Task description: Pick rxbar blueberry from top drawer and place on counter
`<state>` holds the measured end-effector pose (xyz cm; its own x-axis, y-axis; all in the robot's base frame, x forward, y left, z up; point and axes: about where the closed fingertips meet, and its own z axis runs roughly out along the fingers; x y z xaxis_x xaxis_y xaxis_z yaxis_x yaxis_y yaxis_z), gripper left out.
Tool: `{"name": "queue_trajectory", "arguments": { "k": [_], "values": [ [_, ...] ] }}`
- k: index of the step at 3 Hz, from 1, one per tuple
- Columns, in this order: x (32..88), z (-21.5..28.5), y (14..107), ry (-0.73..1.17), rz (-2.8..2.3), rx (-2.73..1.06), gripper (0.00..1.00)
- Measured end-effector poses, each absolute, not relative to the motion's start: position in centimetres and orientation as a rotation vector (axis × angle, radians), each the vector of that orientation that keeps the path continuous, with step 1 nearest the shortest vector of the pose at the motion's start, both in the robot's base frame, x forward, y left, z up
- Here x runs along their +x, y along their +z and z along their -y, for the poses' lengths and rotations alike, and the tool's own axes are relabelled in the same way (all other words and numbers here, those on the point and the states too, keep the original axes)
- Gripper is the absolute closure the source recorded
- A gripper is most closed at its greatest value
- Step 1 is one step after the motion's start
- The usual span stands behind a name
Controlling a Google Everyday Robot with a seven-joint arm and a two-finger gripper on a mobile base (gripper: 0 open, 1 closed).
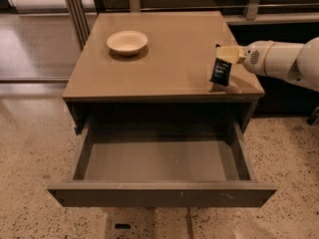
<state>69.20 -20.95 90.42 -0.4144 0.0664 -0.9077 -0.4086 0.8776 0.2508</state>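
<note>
1. The tan counter (169,59) stood on a speckled floor (30,148), with a pale bowl (127,42) at its 11 o'clock.
2. Your gripper (224,56) reached in from 3 o'clock, opening at the top end of the bar (220,72).
3. The bar hung upright at the counter's 4 o'clock corner; you couldn't tell whether it touched.
4. The drawer (159,195) stood pulled out below, toward 6 o'clock.
</note>
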Motion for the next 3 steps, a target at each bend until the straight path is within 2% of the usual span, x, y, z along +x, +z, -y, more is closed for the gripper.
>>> {"name": "queue_trajectory", "arguments": {
  "k": [2, 3],
  "values": [
    [68.0, 24.4, 90.4, 0.497, -1.939, -0.204, 0.12],
    [67.5, 25.5, 90.3, 0.485, -1.941, -0.189, 0.0]
  ]
}}
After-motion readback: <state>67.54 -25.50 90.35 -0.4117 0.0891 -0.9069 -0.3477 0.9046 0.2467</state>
